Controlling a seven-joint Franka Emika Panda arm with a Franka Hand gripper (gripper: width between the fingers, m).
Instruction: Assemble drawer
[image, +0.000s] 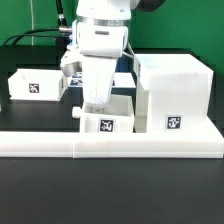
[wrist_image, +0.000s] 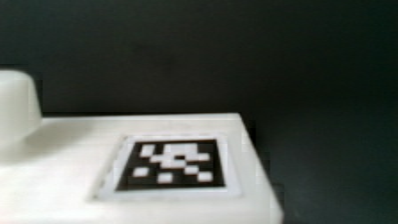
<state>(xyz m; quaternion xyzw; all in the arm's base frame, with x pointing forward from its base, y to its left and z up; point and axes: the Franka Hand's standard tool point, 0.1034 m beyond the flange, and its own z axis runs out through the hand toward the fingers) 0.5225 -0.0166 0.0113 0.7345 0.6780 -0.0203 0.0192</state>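
The drawer (image: 107, 123) is a small white open-topped box at the front centre, with a square tag facing the exterior camera and a small round knob (image: 78, 116) on its left side. The tall white housing (image: 172, 85) stands right beside it on the exterior view's right, with its own tag low on its front. My gripper (image: 97, 102) hangs straight down over the drawer's rear left part, its fingertips at the rim and hidden. The wrist view shows a blurred, close white face with a tag (wrist_image: 175, 163). No fingers show there.
A second low white box (image: 38, 85) with a tag sits at the back on the exterior view's left. A long white ledge (image: 110, 146) runs along the front of the parts. A rounded white shape (wrist_image: 15, 100) sits at the wrist view's edge.
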